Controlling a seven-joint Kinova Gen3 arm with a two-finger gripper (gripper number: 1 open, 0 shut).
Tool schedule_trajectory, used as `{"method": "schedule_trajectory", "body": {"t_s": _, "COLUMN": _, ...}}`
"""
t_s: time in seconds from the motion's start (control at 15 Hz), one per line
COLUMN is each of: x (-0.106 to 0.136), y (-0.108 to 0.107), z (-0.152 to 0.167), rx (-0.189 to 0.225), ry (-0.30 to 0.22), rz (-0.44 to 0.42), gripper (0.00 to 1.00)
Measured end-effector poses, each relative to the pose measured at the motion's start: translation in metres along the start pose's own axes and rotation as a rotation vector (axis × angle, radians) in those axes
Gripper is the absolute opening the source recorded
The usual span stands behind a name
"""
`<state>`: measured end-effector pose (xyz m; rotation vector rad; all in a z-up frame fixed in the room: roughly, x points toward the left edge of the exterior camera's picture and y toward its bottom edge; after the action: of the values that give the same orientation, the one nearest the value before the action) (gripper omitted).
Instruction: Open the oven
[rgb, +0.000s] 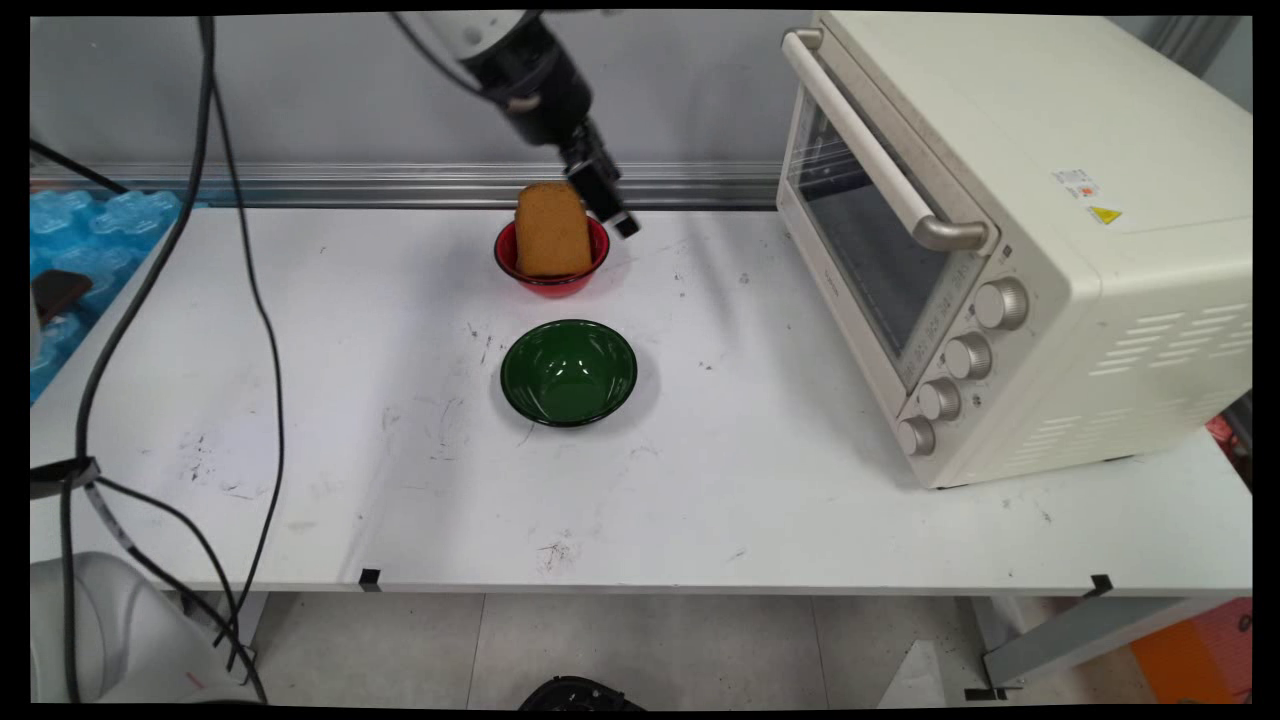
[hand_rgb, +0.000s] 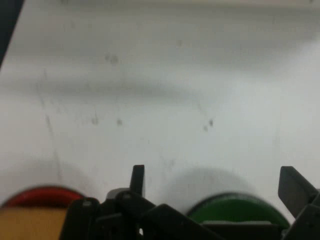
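The desk (rgb: 700, 500) is bare along its whole near edge and across its left half. A toaster oven (rgb: 1010, 240) blocks the right end from far edge to near the front. At mid-desk a green bowl (rgb: 568, 372) stands apart from a red bowl (rgb: 552, 262) by the far edge, holding an upright bread slice (rgb: 551, 230); a gap runs between them. Black cables (rgb: 240, 300) hang over the left side.

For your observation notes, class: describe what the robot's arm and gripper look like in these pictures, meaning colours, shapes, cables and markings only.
The arm's last link is white and rounded, joining a black cylindrical wrist. From it extends the gripper, black, slim and angular, made of jointed linkage bars. In the hand view its two fingers are flat black blades with squared tips. Thin black cables hang in loops beside the arm. No lettering is visible.
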<state>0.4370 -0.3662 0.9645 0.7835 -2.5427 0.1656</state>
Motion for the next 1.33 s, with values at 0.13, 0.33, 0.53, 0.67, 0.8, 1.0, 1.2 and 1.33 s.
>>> {"method": "schedule_trajectory", "body": {"t_s": 0.13, "x": 0.021, "y": -0.004, "z": -0.001, "rx": 0.001, "ry": 0.028, "rz": 0.005, "gripper": 1.00}}
{"method": "schedule_trajectory", "body": {"t_s": 0.33, "x": 0.047, "y": -0.010, "z": -0.003, "rx": 0.006, "ry": 0.068, "rz": 0.008, "gripper": 1.00}}
{"method": "schedule_trajectory", "body": {"t_s": 0.53, "x": 0.069, "y": -0.015, "z": -0.004, "rx": 0.012, "ry": 0.103, "rz": 0.005, "gripper": 0.00}}
{"method": "schedule_trajectory", "body": {"t_s": 0.67, "x": 0.081, "y": -0.018, "z": -0.005, "rx": 0.015, "ry": 0.125, "rz": 0.002, "gripper": 0.00}}
{"method": "schedule_trajectory", "body": {"t_s": 0.8, "x": 0.094, "y": -0.020, "z": -0.005, "rx": 0.015, "ry": 0.145, "rz": 0.002, "gripper": 0.00}}
{"method": "schedule_trajectory", "body": {"t_s": 1.0, "x": 0.115, "y": -0.022, "z": -0.006, "rx": 0.012, "ry": 0.173, "rz": 0.005, "gripper": 0.00}}
{"method": "schedule_trajectory", "body": {"t_s": 1.2, "x": 0.132, "y": -0.022, "z": -0.007, "rx": 0.008, "ry": 0.193, "rz": 0.007, "gripper": 0.00}}
{"method": "schedule_trajectory", "body": {"t_s": 1.33, "x": 0.142, "y": -0.021, "z": -0.006, "rx": 0.003, "ry": 0.201, "rz": 0.009, "gripper": 0.00}}
